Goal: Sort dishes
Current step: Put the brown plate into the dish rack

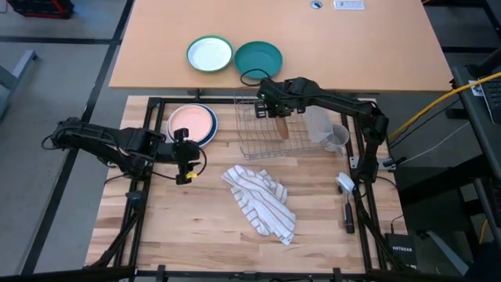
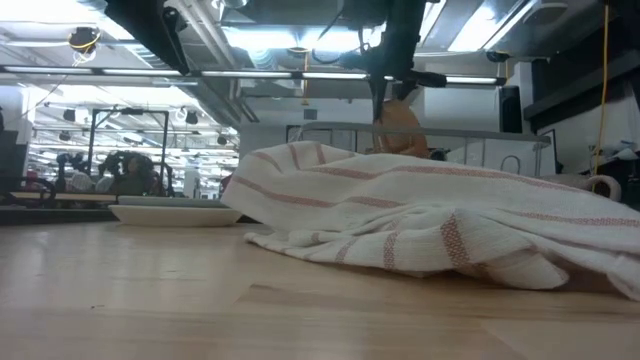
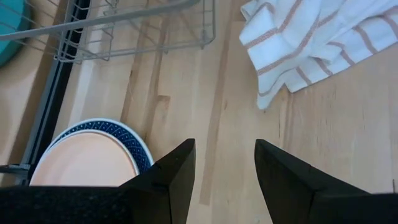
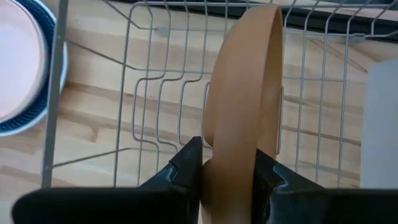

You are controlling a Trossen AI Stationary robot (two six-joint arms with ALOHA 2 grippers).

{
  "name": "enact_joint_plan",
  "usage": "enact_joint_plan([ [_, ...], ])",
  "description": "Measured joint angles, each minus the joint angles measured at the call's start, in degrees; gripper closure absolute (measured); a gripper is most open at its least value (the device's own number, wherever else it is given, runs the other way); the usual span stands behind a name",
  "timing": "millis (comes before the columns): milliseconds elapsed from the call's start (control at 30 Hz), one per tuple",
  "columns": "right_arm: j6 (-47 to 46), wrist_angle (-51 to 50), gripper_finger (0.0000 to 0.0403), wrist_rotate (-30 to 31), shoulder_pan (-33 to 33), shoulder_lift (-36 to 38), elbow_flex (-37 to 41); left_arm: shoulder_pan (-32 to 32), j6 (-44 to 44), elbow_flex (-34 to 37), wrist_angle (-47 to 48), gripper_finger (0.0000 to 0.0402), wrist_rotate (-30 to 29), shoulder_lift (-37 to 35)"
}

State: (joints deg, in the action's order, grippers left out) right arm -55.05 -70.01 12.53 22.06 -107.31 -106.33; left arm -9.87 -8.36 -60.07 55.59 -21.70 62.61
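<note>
Right wrist view shows the right gripper [image 4: 229, 163] clamped on the tan-brown plate [image 4: 244, 93], edge-up in the wire rack [image 4: 155, 93]; slotting seems underway, and letting go comes next. At nine o'clock, the stacked plates [image 1: 192, 124] wait beside the left gripper [image 3: 224, 163], fingers apart, with bare tabletop around it.

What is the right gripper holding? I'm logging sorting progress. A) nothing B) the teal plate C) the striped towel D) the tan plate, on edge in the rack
D: the right gripper is shut on the tan plate, held on edge in the wire rack.
</note>
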Motion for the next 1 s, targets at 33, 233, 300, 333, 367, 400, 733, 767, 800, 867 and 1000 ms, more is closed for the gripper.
enact_joint_plan([
  [33,0.0,0.1,0.0325,0.2,0.0,-0.3,0.0,0.0,0.3,0.0,0.0,0.0247,0.0,0.0],
  [233,0.4,-0.6,0.0280,0.0,0.1,-1.4,0.2,0.0,2.6,0.0,1.2,0.0247,0.0,0.0],
  [300,0.4,-0.3,0.0260,-0.2,0.1,-1.8,0.2,0.0,2.9,0.0,1.3,0.0247,0.0,0.0],
  [333,0.4,-0.3,0.0250,-0.7,0.1,-1.8,0.2,0.0,3.0,0.0,1.4,0.0247,0.0,0.0],
  [367,0.3,-0.2,0.0240,-1.2,0.2,-1.8,0.2,0.0,3.3,0.0,1.4,0.0247,0.0,0.0],
  [400,0.2,0.0,0.0229,-1.4,0.2,-1.8,0.2,0.0,3.8,0.0,1.4,0.0247,0.0,0.0],
  [733,1.8,-3.2,0.0179,-1.4,0.6,-1.8,0.1,0.0,5.5,0.0,2.6,0.0247,0.0,0.0],
  [767,1.9,-3.8,0.0178,-2.2,0.5,-1.8,0.1,0.0,5.6,0.0,2.8,0.0247,0.0,0.0],
  [800,2.0,-4.3,0.0178,-3.4,0.5,-1.8,0.1,0.0,5.5,0.0,2.7,0.0247,0.0,0.0],
  [867,1.7,-5.0,0.0178,-6.3,0.5,-1.8,0.1,0.0,5.5,0.0,2.6,0.0247,0.0,0.0],
  [1000,1.5,-5.5,0.0178,-10.7,1.0,-1.7,0.0,0.0,6.3,0.0,2.6,0.0247,0.0,0.0],
])
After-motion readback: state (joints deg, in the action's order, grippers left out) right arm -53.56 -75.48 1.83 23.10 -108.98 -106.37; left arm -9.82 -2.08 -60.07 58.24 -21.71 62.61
